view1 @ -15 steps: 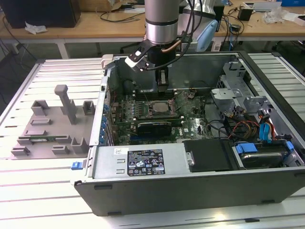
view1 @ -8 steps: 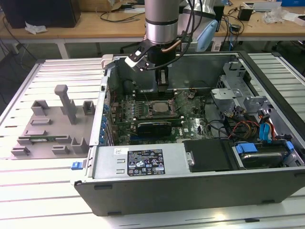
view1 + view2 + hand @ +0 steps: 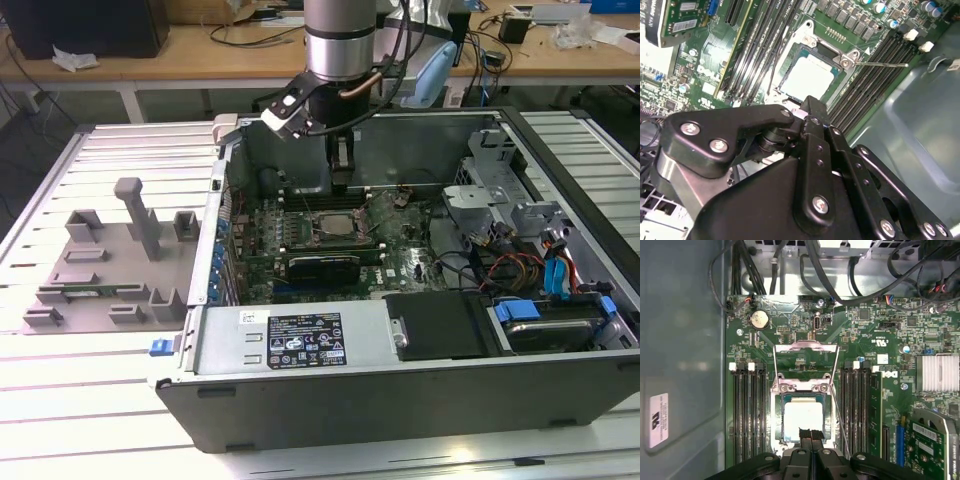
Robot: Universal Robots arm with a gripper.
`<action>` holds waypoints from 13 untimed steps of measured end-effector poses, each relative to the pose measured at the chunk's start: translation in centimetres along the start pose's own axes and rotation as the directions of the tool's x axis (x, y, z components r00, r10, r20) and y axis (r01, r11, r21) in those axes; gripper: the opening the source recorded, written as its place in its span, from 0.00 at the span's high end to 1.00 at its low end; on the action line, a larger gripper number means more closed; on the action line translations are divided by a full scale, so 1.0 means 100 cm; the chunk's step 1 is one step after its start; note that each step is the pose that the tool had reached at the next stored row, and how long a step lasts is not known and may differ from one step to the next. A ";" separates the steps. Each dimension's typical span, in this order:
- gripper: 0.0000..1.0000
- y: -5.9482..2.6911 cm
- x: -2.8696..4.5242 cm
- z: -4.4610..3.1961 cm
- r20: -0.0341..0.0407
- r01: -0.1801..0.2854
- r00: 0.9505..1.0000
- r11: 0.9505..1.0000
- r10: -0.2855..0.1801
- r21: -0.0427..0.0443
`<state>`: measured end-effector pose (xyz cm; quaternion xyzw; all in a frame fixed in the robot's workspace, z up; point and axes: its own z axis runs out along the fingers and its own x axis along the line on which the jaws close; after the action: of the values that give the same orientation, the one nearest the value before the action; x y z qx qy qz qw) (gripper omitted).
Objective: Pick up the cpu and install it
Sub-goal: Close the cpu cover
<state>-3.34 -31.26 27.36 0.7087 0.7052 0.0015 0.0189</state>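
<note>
The cpu point(image 3: 802, 415) lies flat in the socket on the green motherboard, its silver top facing up; the exterior view shows the cpu point(image 3: 340, 222) in the middle of the open computer case point(image 3: 300, 400). The socket's metal bracket point(image 3: 806, 360) stands flipped open beside it. My gripper point(image 3: 810, 434) hovers just over one edge of the chip, fingers pressed together with nothing between them. In the second wrist view the gripper point(image 3: 810, 106) sits right beside the cpu point(image 3: 807, 76). In the exterior view the gripper point(image 3: 342, 178) hangs inside the case, above the socket.
Black memory slots point(image 3: 751, 415) flank the socket on both sides, and a thin latch lever point(image 3: 837, 412) runs along it. Cables point(image 3: 500, 262) and a drive cage point(image 3: 490, 190) fill the case at the exterior view's right. A grey fixture tray point(image 3: 110, 270) lies outside on the left.
</note>
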 end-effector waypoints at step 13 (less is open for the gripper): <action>0.89 0.0016 -0.0003 -0.0119 0.000 0.000 1.000 1.000 0.000 0.000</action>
<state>-3.21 -31.26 28.55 0.7087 0.7052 0.0015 0.0189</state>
